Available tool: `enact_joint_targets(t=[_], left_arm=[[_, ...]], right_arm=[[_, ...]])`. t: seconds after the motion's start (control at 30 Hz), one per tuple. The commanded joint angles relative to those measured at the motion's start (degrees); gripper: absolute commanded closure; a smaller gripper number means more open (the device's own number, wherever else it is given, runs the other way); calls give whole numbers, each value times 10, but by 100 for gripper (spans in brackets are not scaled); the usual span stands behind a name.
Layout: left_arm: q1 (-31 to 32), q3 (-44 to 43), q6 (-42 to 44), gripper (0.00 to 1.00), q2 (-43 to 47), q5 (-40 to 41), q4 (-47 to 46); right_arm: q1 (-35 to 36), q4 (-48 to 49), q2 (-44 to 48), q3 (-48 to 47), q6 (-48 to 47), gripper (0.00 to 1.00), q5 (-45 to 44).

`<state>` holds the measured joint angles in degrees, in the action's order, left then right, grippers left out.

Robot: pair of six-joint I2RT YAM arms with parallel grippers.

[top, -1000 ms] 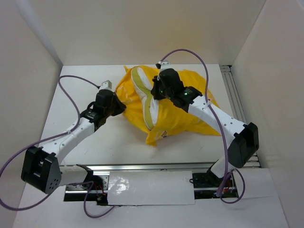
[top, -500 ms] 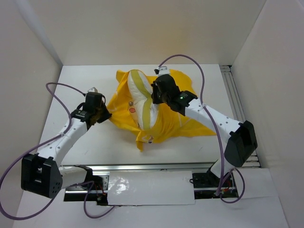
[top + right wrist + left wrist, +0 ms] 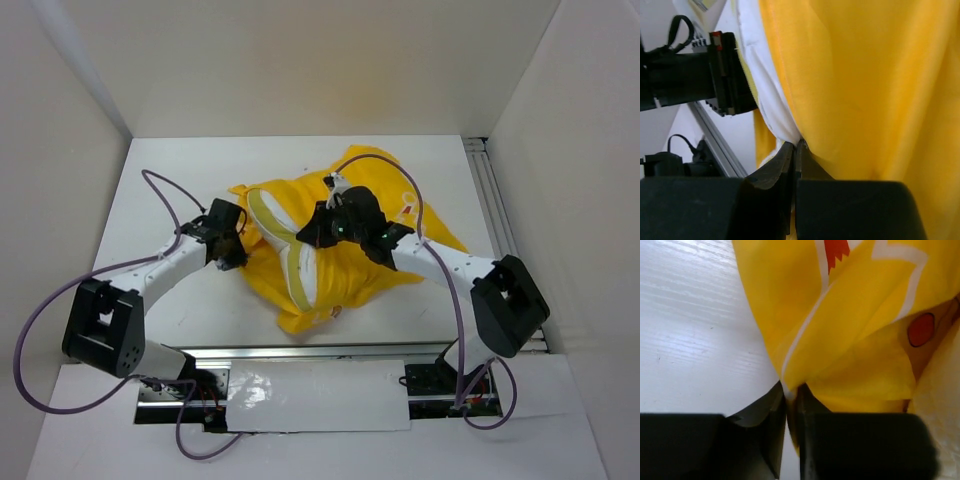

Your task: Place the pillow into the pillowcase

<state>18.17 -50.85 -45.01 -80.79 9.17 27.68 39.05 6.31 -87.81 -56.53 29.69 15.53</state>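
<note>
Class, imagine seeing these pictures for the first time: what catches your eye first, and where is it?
The bright yellow pillowcase lies crumpled in the middle of the table, with the white pillow bulging from its near-left side. The left gripper pinches the case's left edge in its jaws, while the right gripper clamps where pillow meets case.

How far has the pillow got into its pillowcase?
Done: the pillow is partly inside the pillowcase, a white strip showing. In hand: the left gripper pinches the case's edge, the right gripper pinches the pillow beside it. Left: cover that strip and let go.
</note>
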Motion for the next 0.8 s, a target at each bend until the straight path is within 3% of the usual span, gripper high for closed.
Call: enact_joint_targets(t=[0.0, 0.07, 0.1, 0.2, 0.23, 0.43, 0.6, 0.77], left_arm=[[4, -32, 20, 72, -2, 49, 33], [10, -37, 32, 56, 21, 49, 33], [17, -37, 32, 42, 30, 49, 33], [22, -49, 32, 24, 66, 41, 39], [22, -55, 32, 23, 74, 22, 39], [82, -44, 69, 34, 129, -56, -39], [142, 36, 186, 38, 143, -107, -236], [158, 100, 244, 40, 131, -80, -312]], right_arm=[[-22, 8, 33, -16, 0, 100, -5], [-22, -3, 33, -45, -6, 100, 9], [-22, -3, 27, -52, -6, 100, 25], [-22, 7, 15, -65, -6, 100, 39], [-22, 16, 15, -65, 7, 100, 49], [-22, 39, -3, -65, 28, 100, 69], [-33, 54, -9, -89, 47, 100, 93], [-43, 54, -21, -115, 64, 100, 133]])
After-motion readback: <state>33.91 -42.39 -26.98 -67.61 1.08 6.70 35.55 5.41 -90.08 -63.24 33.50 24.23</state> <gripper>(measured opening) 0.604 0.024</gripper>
